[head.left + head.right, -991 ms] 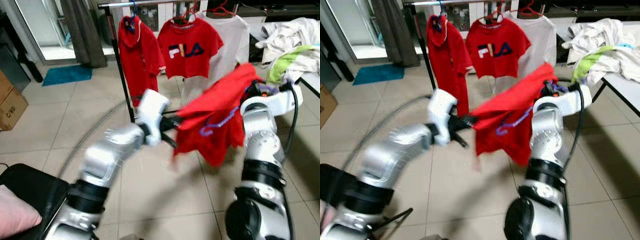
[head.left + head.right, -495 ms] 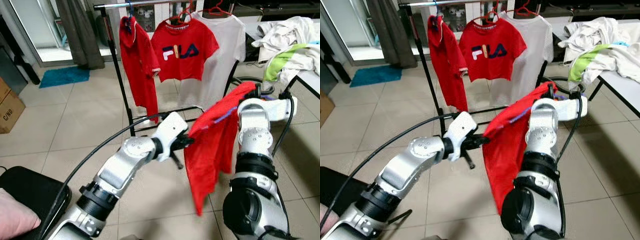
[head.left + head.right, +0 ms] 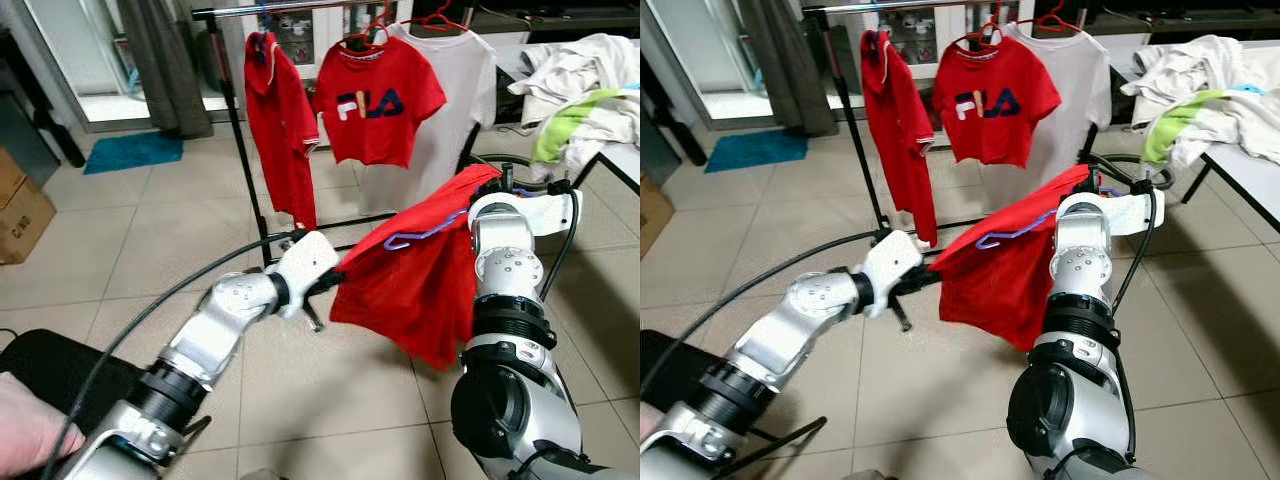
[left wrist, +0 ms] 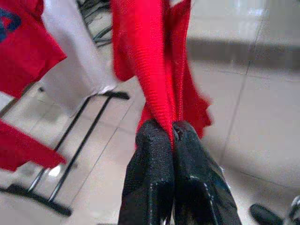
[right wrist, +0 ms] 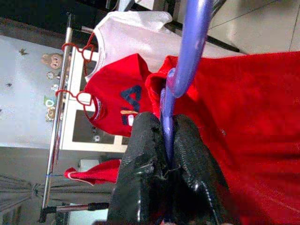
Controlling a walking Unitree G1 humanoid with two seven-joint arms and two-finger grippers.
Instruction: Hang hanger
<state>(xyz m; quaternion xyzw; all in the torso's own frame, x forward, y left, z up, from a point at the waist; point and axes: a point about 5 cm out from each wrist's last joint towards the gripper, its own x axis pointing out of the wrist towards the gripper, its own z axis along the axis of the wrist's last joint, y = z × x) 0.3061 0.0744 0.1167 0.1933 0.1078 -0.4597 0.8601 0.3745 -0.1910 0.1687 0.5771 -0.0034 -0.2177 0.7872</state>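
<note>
A red garment (image 3: 415,285) on a purple hanger (image 3: 425,232) is stretched between my two grippers in front of me. My left gripper (image 3: 335,281) is shut on the garment's left edge; the left wrist view shows its fingertips (image 4: 161,140) pinching a fold of red fabric (image 4: 150,61). My right gripper (image 3: 497,186) holds the top right end, shut on the purple hanger (image 5: 187,51), with the fingertips (image 5: 150,136) clamped around the hanger's shaft. Beyond stands a black clothes rack, its rail (image 3: 290,9) carrying a red shirt (image 3: 280,120), a red FILA shirt (image 3: 378,100) and a white shirt (image 3: 460,90).
A table with a heap of pale laundry (image 3: 585,90) stands at the right. At the far left are a cardboard box (image 3: 20,205), a blue mat (image 3: 135,150) and a curtain (image 3: 165,60). A black object (image 3: 60,375) lies at the lower left. The floor is tiled.
Half a second ago the red garment hung down from the right gripper. Now the left gripper has pulled its edge out to the left, spreading it wide. The camera shifted slightly.
</note>
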